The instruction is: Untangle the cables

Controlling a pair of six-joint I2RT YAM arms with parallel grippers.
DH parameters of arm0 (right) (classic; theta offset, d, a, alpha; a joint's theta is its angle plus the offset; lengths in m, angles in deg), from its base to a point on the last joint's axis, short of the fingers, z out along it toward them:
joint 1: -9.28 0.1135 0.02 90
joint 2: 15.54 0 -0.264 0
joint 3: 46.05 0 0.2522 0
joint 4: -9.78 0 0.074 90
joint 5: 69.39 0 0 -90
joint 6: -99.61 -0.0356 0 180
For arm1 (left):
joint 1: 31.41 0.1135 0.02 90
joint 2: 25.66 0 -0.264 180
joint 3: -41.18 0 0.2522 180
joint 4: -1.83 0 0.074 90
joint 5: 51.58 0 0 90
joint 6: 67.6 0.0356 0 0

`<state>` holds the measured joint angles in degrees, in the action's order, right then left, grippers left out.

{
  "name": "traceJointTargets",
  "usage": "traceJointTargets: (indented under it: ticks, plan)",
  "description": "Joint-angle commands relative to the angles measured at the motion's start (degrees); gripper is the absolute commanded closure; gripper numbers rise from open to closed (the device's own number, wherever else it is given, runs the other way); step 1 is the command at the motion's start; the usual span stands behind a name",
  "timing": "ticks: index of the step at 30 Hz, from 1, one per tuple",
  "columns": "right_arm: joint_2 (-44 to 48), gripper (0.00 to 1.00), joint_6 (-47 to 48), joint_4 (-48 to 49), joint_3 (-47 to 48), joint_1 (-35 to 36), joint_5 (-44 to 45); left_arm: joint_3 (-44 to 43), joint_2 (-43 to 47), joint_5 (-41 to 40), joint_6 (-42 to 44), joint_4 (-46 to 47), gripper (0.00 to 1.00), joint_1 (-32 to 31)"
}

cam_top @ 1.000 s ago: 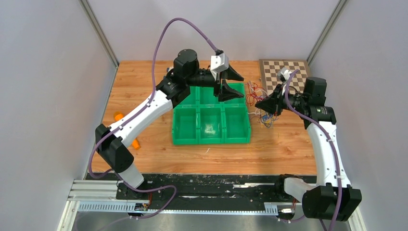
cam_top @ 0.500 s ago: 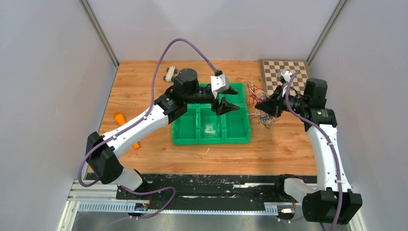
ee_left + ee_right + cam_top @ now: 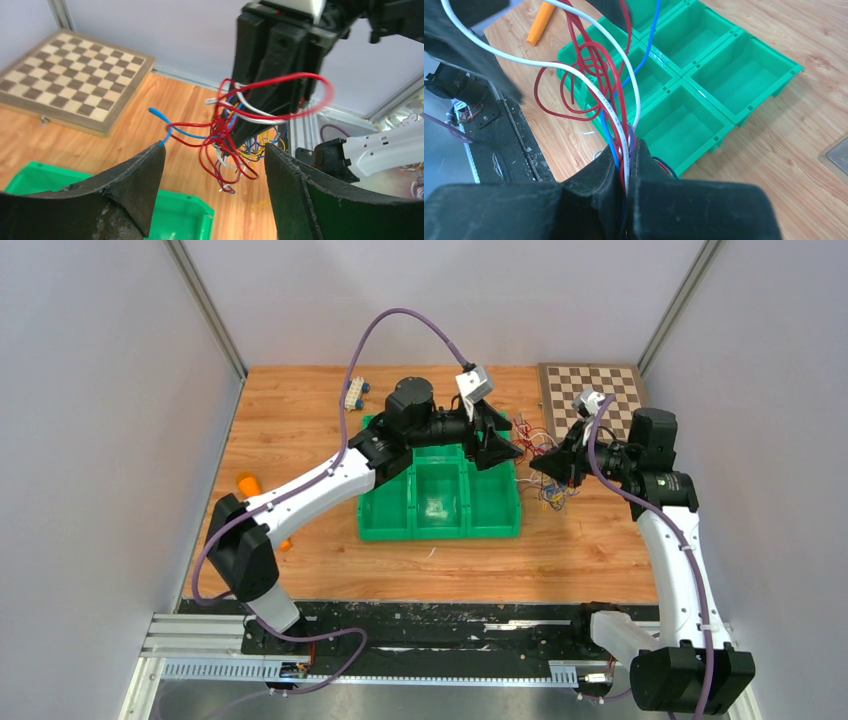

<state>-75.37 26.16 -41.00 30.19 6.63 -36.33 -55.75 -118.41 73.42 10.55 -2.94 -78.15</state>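
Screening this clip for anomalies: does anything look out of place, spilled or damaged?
Nothing spilled or damaged. The cables hang in one knot from the shut right hand, the open left hand close by. An orange piece lies loose left of the bin.

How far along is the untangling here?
Done: nothing visible; the cables hang as one tangle. In hand: the right gripper pinches them and holds them up, and the open left gripper faces them. Left: separating every one.
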Motion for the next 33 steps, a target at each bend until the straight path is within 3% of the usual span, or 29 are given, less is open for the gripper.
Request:
traceJointTargets:
  ticks: [1, 3, 5, 6, 8, 13, 24, 33]
  plan:
    - [2.1, 0.95, -0.7, 3.6, -0.6, 0.5, 1.6, -4.5, -2.9, -1.9, -7.2, 2.2, 0.22, -0.7]
    - [2.1, 0.94, -0.7, 3.8, -0.6, 0.5, 2.8, -6.0, -4.3, -2.2, -7.4, -0.2, 0.32, -1.1]
    - [2.0, 0.93, -0.5, 4.1, -0.7, 0.5, 4.8, -6.5, -4.7, -1.9, -7.5, -1.6, 0.54, -1.1]
    - [2.0, 0.93, -0.1, 4.1, -0.8, 0.5, 6.2, -6.5, -4.3, -1.6, -7.3, -2.1, 0.74, -1.1]
    - [1.7, 0.93, 0.5, 4.3, -1.2, 0.5, 11.0, -6.7, -2.9, -0.6, -6.2, -3.2, 0.97, -1.1]
    - [-0.7, 0.88, 7.8, 5.0, -4.1, -1.8, 19.9, -9.5, 2.0, 2.9, -3.1, -6.7, 1.00, 1.4]
    - [-5.4, 0.86, 23.5, 5.1, -11.5, -15.5, 20.0, -25.1, 4.1, 2.8, -2.2, -7.7, 1.00, 14.0]
    - [-11.8, 0.86, 31.7, 5.1, -13.2, -21.9, 23.9, -35.7, 4.6, 1.2, -0.1, -7.4, 1.00, 18.6]
